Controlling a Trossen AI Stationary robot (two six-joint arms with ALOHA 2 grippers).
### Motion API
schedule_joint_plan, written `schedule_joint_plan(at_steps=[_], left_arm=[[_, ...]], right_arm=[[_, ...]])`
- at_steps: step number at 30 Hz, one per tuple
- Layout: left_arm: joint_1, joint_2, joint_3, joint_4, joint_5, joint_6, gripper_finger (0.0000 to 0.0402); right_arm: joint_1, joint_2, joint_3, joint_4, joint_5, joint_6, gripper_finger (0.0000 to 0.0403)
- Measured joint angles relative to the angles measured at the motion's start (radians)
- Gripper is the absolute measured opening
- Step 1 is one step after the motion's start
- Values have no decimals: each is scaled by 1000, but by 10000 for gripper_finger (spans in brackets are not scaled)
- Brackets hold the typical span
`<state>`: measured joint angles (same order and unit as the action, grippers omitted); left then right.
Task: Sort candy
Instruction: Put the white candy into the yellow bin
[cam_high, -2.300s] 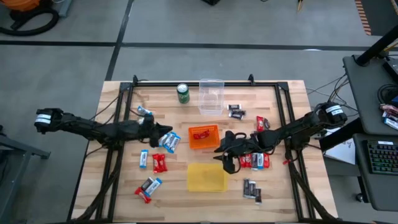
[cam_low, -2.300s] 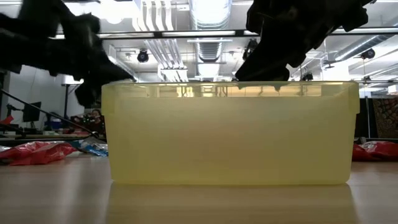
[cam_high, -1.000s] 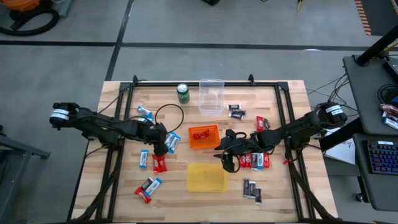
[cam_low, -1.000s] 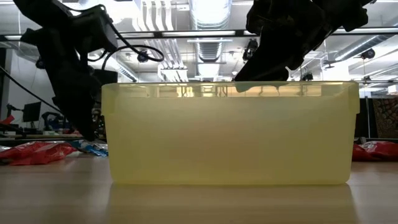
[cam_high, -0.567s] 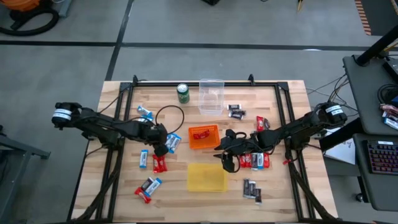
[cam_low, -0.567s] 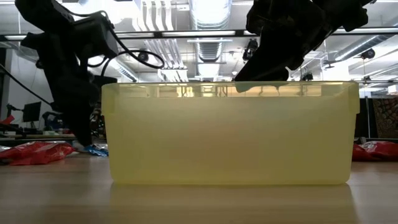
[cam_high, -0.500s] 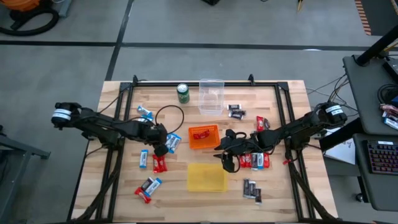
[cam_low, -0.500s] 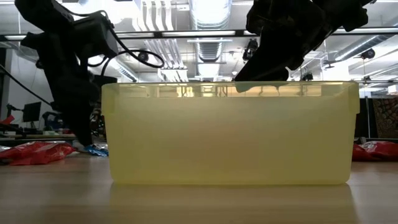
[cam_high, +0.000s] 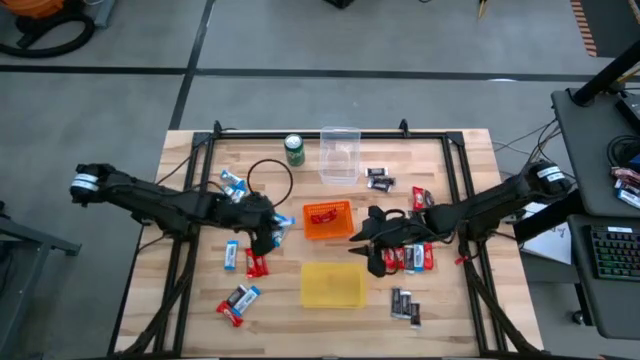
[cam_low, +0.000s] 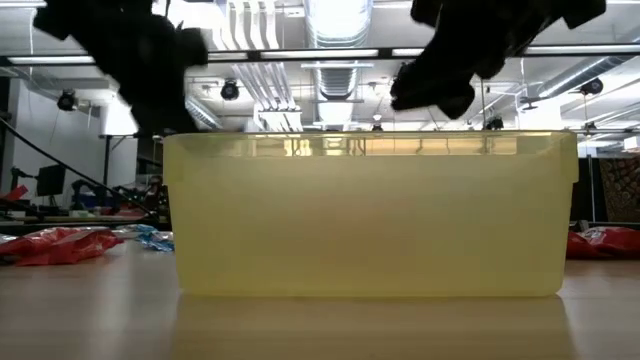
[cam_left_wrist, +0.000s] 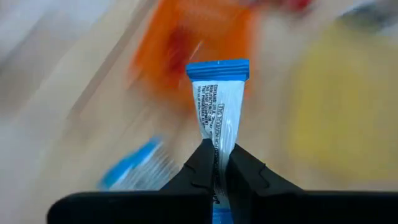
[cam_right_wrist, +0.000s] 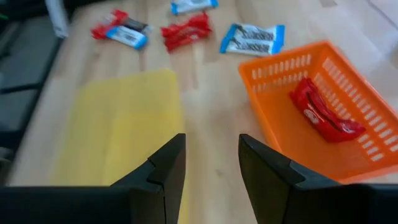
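My left gripper (cam_high: 268, 238) hovers over the table left of the orange basket (cam_high: 343, 232), shut on a blue-and-white candy (cam_left_wrist: 217, 99). My right gripper (cam_high: 374, 252) is open and empty (cam_right_wrist: 211, 165), above the table between the orange basket and a row of red candies (cam_high: 410, 258). A red candy (cam_right_wrist: 324, 112) lies in the orange basket. Loose candies lie flat on the table: blue-and-white (cam_high: 231, 256), red (cam_high: 256, 264), a mixed pair (cam_high: 238, 300), and dark ones (cam_high: 378, 179) (cam_high: 403, 303). My left gripper pinches the blue-and-white candy between its two fingers at the lower part of the wrapper (cam_left_wrist: 216, 163). The fingers lie along the bar, which sticks out ahead of the fingertips to its crimped blue end (cam_left_wrist: 217, 67). It is lifted clear of the table.
A yellow bin (cam_high: 332, 285) stands near the table's near edge and fills the low view (cam_low: 370, 210). A clear bin (cam_high: 339, 155) and a green can (cam_high: 294, 150) stand at the far edge. A black cable loops over the wood (cam_high: 270, 172).
My left gripper has risen from the table by the blue-and-white candies, carrying one of them, and has shifted slightly toward the orange basket. My right gripper has risen a little and drifted slightly toward the table's right edge.
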<state>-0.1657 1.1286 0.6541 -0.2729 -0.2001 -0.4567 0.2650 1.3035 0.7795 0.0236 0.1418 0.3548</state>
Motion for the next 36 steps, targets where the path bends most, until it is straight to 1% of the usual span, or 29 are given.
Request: schedule_joint_plan(at_steps=[5, 9, 11, 19, 24, 27, 32, 36], left_arm=[[-113, 51, 60, 230, -2, 102, 0], [-171, 149, 101, 370, -26, 128, 0], [-190, 210, 127, 395, -27, 136, 0], [-211, 444, 250, 378, -26, 155, 5], [-211, 540, 304, 380, -26, 161, 18], [-211, 574, 326, 368, -26, 161, 29], [-211, 582, 334, 311, -25, 161, 61], [-209, 576, 334, 294, -25, 166, 86]], right_arm=[[46, -59, 0, -22, -19, 45, 137], [91, -84, 0, -34, -19, 92, 137], [113, -87, 0, -36, -19, 122, 137], [193, -87, 0, -69, -19, 291, 137], [236, -87, 0, -106, -12, 395, 137], [253, -87, 0, -137, -11, 478, 137], [261, -87, 0, -229, -11, 603, 137], [260, -87, 0, -295, -10, 649, 137]])
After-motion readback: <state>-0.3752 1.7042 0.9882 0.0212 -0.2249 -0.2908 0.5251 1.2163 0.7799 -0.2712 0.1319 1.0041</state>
